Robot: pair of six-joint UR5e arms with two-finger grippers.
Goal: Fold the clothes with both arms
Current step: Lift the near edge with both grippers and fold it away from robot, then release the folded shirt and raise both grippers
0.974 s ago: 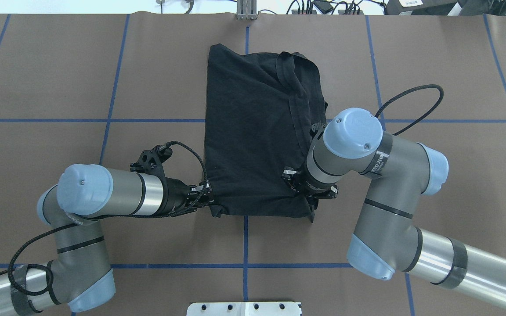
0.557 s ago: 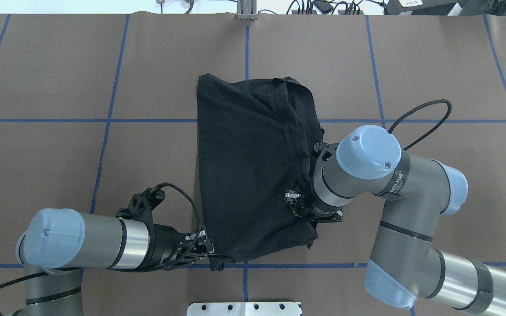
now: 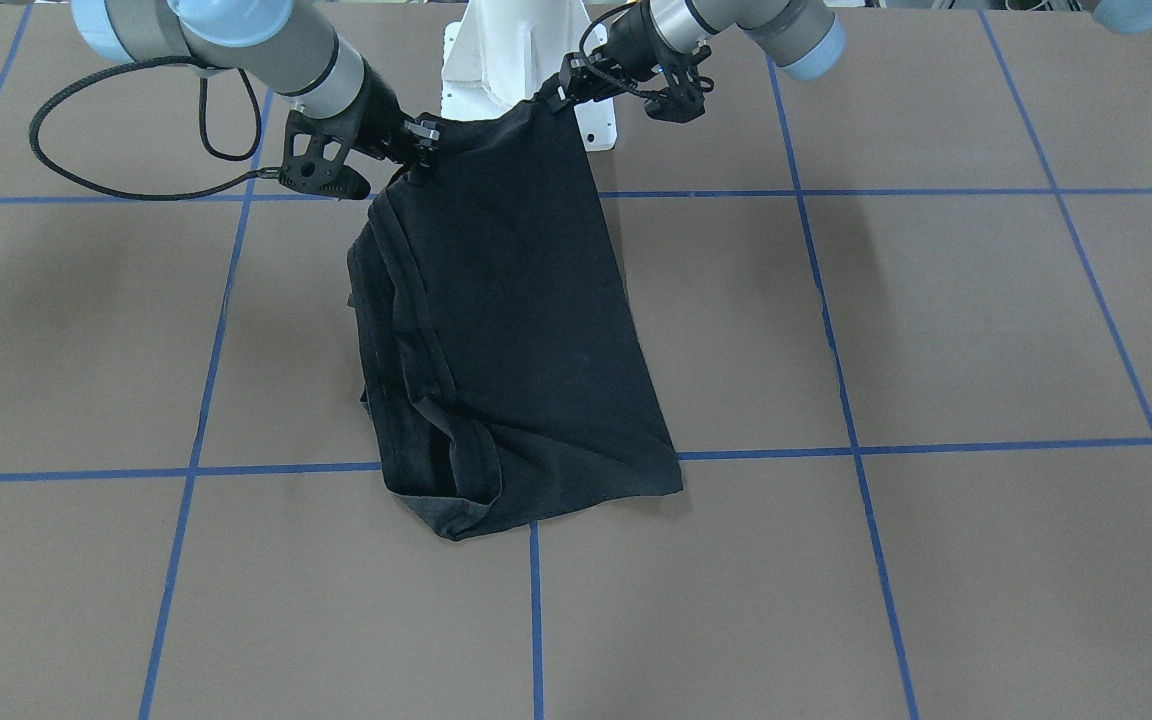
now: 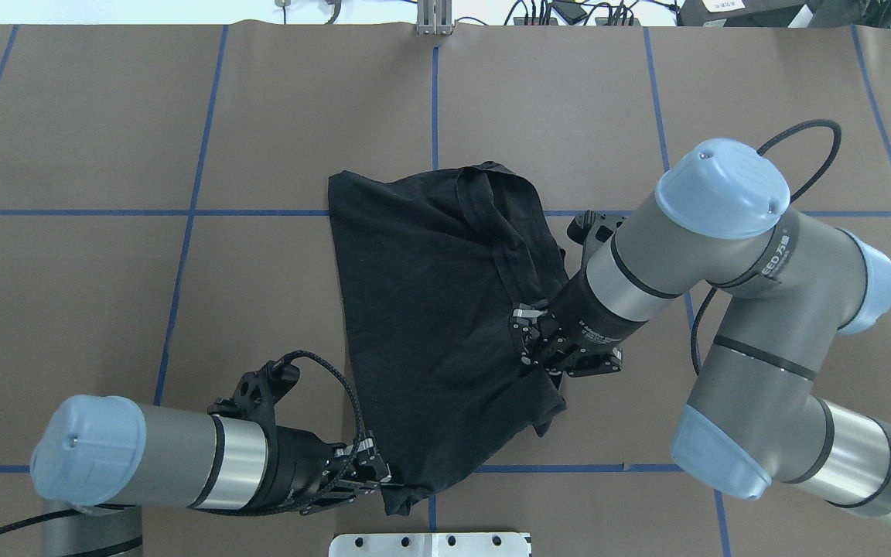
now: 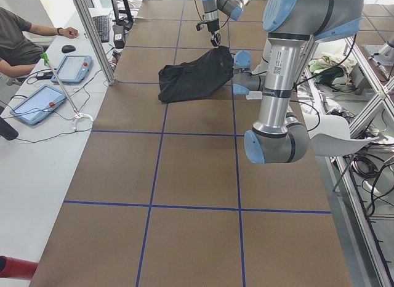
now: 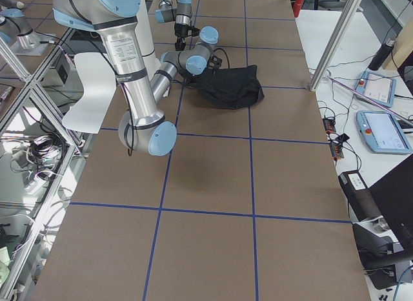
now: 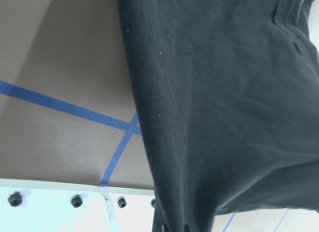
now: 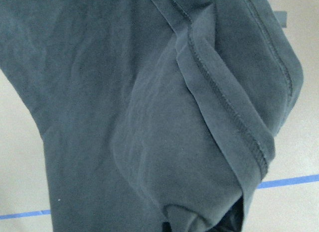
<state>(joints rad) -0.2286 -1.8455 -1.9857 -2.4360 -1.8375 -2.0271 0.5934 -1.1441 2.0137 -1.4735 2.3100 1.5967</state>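
Closest to the robot's edge of the brown paper-covered table (image 4: pixel 105 309), just beyond the white metal base plate (image 4: pixel 430 544), the black two-finger left gripper (image 4: pixel 380 476) is pinched tight on the near left corner of the black knit T-shirt (image 4: pixel 430 309). A second ago that gripper sat well further out, about mid-table. It has since drawn back toward the robot's edge, down to the near blue tape line (image 4: pixel 569 468).

A little further out and to the right, the black two-finger right gripper (image 4: pixel 530 344) is clamped on the shirt's other near corner, beside the doubled hems. It has come back only slightly. The near edge of the shirt lay square to the table before and now slants from one gripper to the other.

Seen from across the table, both held corners ride above the surface, and the cloth slopes down from them to rest on the paper. The whole shirt has been dragged toward the robot. Its far edge earlier reached well toward the table's far edge and now lies just past the farther blue cross line, near the table's centre.
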